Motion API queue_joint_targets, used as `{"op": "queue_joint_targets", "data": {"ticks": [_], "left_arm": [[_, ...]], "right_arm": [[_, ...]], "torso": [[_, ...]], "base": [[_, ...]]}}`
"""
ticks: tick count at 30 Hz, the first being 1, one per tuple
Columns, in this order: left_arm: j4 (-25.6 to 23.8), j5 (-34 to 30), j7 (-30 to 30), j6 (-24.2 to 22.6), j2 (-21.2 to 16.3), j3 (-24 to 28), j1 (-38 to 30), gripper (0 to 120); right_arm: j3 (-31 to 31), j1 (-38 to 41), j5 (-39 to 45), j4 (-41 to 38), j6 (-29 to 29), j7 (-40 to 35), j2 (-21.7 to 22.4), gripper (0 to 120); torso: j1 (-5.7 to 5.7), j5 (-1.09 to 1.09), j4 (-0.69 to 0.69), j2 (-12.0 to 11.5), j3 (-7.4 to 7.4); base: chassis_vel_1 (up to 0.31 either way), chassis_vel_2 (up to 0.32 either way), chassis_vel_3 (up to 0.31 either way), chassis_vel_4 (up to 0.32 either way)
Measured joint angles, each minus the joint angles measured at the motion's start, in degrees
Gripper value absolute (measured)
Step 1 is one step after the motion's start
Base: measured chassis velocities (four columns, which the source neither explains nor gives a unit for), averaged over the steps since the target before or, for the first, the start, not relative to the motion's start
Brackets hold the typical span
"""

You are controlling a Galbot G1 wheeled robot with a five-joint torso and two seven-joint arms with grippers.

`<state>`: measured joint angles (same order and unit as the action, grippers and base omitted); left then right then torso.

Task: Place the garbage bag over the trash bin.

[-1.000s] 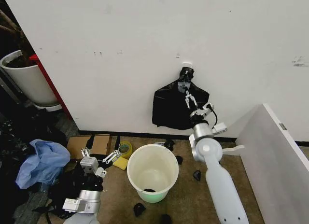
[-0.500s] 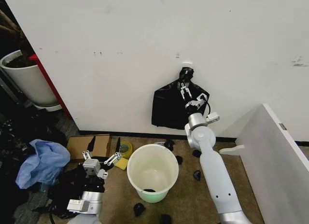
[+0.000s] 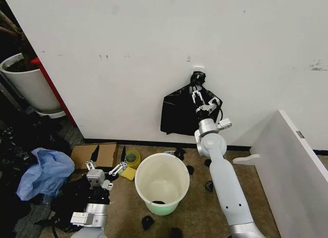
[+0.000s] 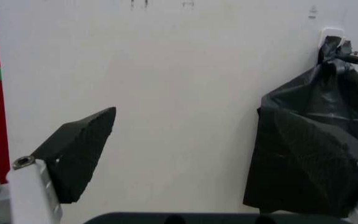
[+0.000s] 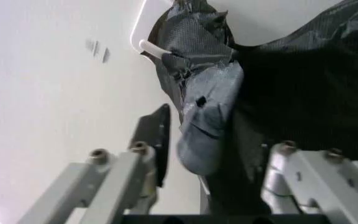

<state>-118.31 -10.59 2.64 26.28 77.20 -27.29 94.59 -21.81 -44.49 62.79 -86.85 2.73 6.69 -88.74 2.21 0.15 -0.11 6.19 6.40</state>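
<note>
While its closing jaws straddle the gathered neck, the right gripper (image 3: 198, 98) has crept slightly higher up the glossy, crinkled black plastic garbage bag (image 3: 179, 115), which hangs long-axis vertical from a white wall clip (image 3: 199, 68) at 1 o'clock of the round white plastic trash bin (image 3: 162, 182). Left gripper (image 3: 106, 170) idles open at the bin's 9 o'clock.

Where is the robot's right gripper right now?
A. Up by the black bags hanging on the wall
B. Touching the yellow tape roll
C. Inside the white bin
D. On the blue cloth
A. The right gripper is raised against the black bags hanging from the white clip on the wall, well above the trash bin; its fingers are closing around the bunched plastic.
</note>
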Motion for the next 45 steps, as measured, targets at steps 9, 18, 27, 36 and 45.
{"op": "queue_joint_targets", "data": {"ticks": [9, 18, 27, 36, 45], "left_arm": [[1.0, -0.2, 0.4, 0.0, -0.7, 0.2, -0.8, 100], [1.4, -1.5, 0.6, -0.4, -1.5, 0.4, -1.6, 100], [1.8, -1.6, 0.6, -0.2, -0.9, 1.1, -1.7, 100], [2.6, -1.6, 0.6, 0.2, -0.3, 1.7, -2.6, 100], [3.6, -2.8, 0.5, 0.1, -0.5, 2.1, -4.3, 100]], "right_arm": [[0.0, 0.9, -1.9, 1.2, 1.6, 0.0, -0.2, 1], [1.9, -7.7, -6.5, -4.5, 2.3, -2.1, 2.4, 0], [3.3, -18.9, -12.1, -12.7, 2.5, -3.1, 4.7, 0], [4.7, -29.1, -17.5, -18.0, 3.7, -3.9, 7.7, 0], [6.3, -36.0, -26.3, -20.2, 7.3, -0.9, 12.1, 0]], "torso": [[0.00, 0.00, 0.00, 0.0, 0.00], [-0.01, 0.01, 0.00, 0.0, 0.00], [-0.01, 0.00, 0.00, 0.0, -0.01], [-0.01, 0.00, 0.00, 0.0, -0.01], [-0.01, 0.00, 0.00, 0.0, -0.01]], "base": [[0.000, 0.000, 0.000, 0.000], [0.000, 0.000, 0.000, 0.000], [0.000, 0.000, 0.000, 0.000], [0.000, 0.000, 0.000, 0.000], [0.000, 0.000, 0.000, 0.000]]}}
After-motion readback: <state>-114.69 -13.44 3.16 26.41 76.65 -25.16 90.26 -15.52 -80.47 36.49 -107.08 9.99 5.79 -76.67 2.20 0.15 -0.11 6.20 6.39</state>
